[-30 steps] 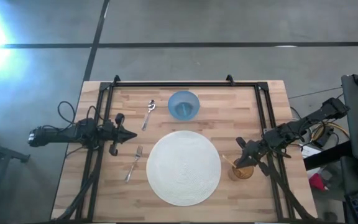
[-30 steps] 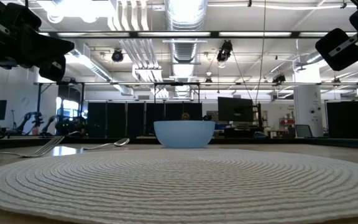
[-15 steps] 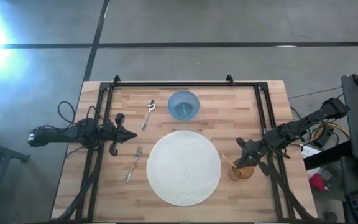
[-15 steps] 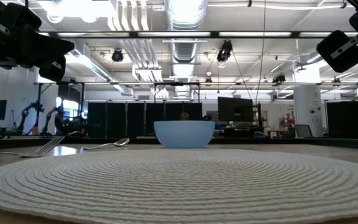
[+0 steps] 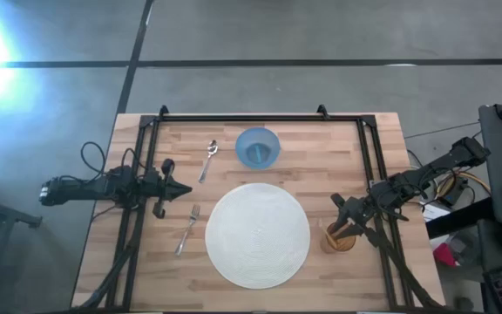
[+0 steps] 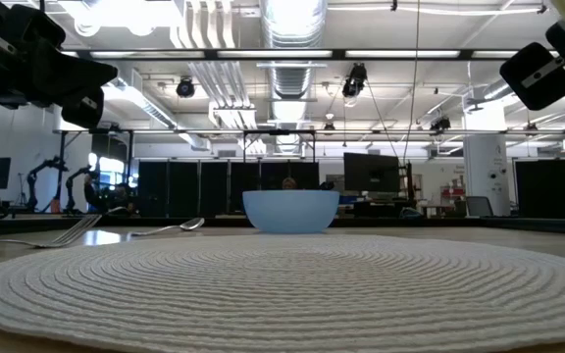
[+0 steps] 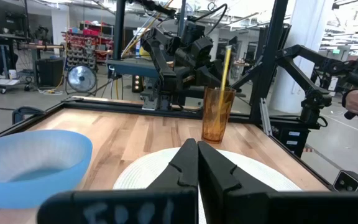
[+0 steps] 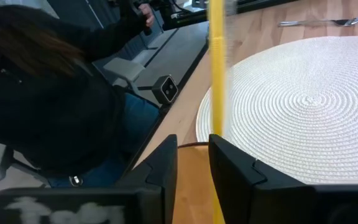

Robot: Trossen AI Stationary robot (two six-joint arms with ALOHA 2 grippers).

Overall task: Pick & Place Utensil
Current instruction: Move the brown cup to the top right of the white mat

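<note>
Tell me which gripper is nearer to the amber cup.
Right. The right gripper sits over the amber cup at the table's right side, fingers astride the yellow stick in it. The left gripper waits across the white placemat, near the left rail.

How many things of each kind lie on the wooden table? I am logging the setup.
Metal spoon: 1
Metal fork: 1
Blue bowl: 1
White woven round placemat: 1
Amber plastic cup: 1
Yellow stick in the cup: 1
Total: 6
</note>
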